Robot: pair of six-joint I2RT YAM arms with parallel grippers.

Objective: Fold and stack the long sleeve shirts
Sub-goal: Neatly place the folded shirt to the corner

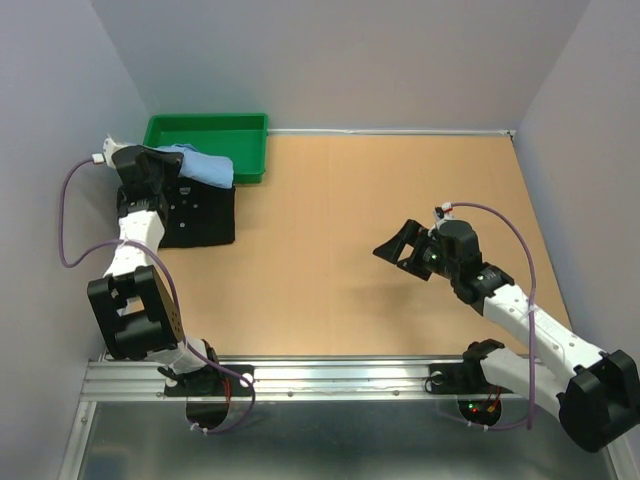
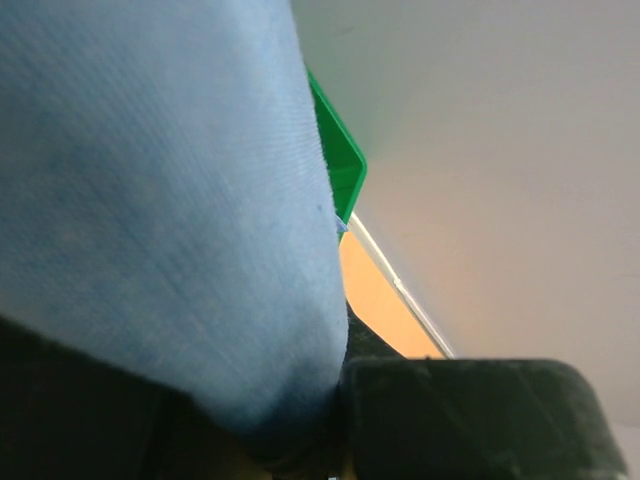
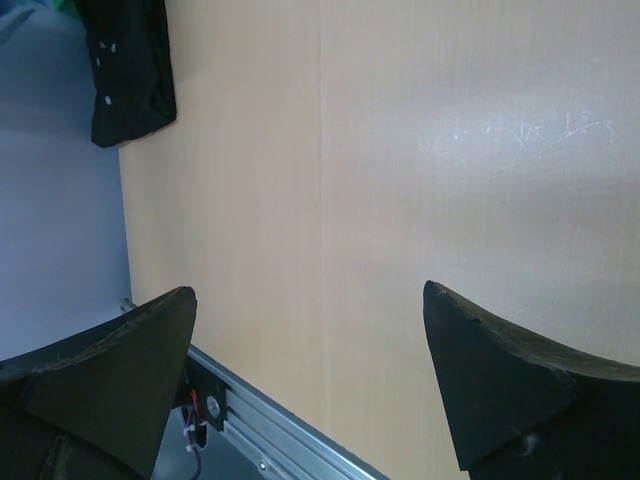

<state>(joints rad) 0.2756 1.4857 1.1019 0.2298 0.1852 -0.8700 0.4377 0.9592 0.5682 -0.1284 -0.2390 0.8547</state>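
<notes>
Left wrist view, left end effector (image 1: 168,162) clenched on light blue shirt (image 2: 150,200), right end effector (image 3: 310,292) spread wide

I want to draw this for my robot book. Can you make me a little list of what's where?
Left gripper: closed on the light blue shirt, at the green tray
Light blue shirt: folded, held up in the air near the tray's near edge
Black shirt: folded on the table, in front of the tray
Right gripper: open, empty, over the table
</notes>
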